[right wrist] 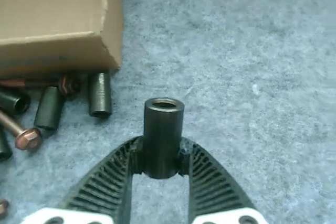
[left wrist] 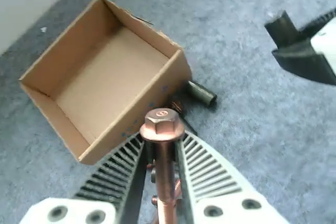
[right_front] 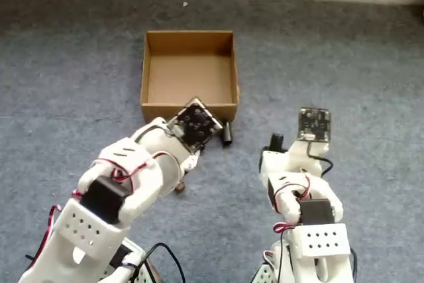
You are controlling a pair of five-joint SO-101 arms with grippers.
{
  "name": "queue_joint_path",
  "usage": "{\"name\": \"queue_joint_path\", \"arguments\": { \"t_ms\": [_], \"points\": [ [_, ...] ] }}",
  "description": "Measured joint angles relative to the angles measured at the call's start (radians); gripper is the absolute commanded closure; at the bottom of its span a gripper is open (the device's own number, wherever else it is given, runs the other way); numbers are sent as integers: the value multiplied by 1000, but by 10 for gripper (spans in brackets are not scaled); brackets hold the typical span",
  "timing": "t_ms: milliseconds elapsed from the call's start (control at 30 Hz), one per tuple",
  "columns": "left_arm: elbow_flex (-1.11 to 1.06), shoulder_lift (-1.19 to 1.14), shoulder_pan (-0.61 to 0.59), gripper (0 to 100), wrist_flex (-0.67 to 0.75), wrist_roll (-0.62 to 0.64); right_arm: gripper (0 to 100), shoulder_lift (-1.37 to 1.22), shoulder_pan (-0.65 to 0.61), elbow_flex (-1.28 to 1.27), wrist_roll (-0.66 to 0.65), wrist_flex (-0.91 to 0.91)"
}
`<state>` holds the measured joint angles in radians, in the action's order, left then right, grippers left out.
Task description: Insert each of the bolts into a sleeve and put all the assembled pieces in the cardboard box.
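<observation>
My left gripper (left wrist: 161, 148) is shut on a copper bolt (left wrist: 163, 129), head pointing away, held just in front of the cardboard box (left wrist: 105, 129); in the high view this arm's wrist (right_front: 194, 125) hangs over the box's near wall (right_front: 189, 107). My right gripper (right wrist: 161, 158) is shut on a dark sleeve (right wrist: 163, 135), its open bore facing outward; from above that sleeve (right_front: 275, 142) stands right of the box. On the carpet by the box's corner lie loose sleeves (right wrist: 100, 94) and bolts (right wrist: 23, 135). One sleeve (right_front: 226, 132) lies at the box's front right corner.
Grey carpet covers the whole floor, with open room to the right of the box and between the two arms. A small bolt (right_front: 180, 188) lies beside the left arm. The box's inside (right_front: 191, 77) holds nothing.
</observation>
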<state>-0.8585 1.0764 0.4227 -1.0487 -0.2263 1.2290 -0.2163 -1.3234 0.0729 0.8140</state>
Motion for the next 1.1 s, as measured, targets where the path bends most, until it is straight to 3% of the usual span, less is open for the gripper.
{"name": "queue_joint_path", "arguments": {
  "t_ms": [133,433,600,867,1100],
  "points": [
    [-41,107,-55,995,72,63,993,0,-86,20,-12,0],
    [-46,325,-58,995,180,206,993,0,-275,120,-14,0],
    [-46,419,-58,994,203,307,993,0,-377,121,-77,-32],
    [-46,545,-60,994,224,408,993,11,-479,124,-112,-81],
    [-89,566,-84,994,245,489,993,244,-525,124,-112,-81]
  ]
}}
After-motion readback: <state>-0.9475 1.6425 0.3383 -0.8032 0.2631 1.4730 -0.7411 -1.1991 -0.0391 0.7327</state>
